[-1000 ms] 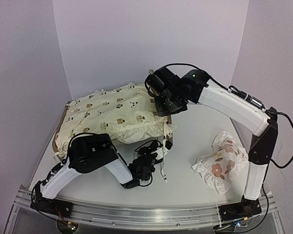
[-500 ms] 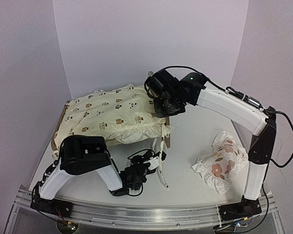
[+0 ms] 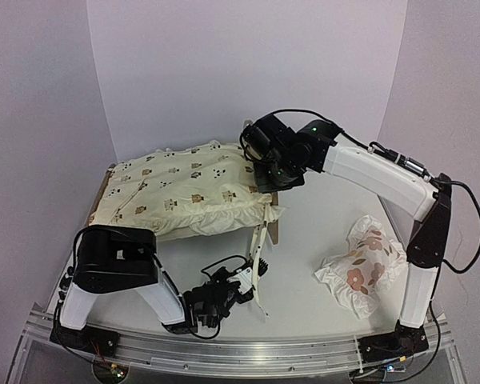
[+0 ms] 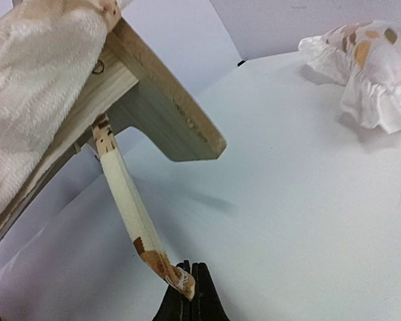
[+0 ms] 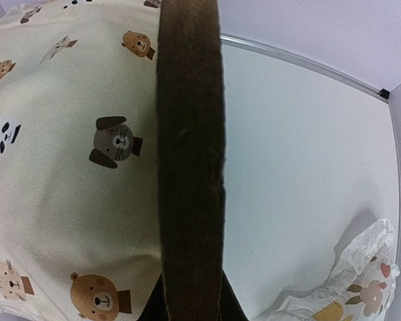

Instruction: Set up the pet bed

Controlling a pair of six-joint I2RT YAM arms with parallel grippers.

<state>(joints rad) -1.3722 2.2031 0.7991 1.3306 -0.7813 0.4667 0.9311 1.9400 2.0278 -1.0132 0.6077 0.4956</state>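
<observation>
the pet bed [image 3: 97, 210] is sitting on the far left part of the tabletop [image 3: 320, 212], running left to right. the cream animal-print cushion [image 3: 184, 188] is lying on top of it and hiding most of the wood. nearer than the bed and low over the tabletop, the left gripper [image 3: 248, 276] is pointing toward the bed's near right corner. its jaws are pressed together on the frayed end of a tie string [image 4: 123, 197], which is running fairly straight from the tips up to the corner under the wooden end board. moving right, the right gripper [image 3: 274, 178] is reaching in from above at the bed's far right end. its jaws are pinching the top edge of that end board, right beside the cushion. well off to the right, the white ruffled pillow [image 3: 362, 266] with the brown flowers is lying on the tabletop by itself, apart from the bed.
</observation>
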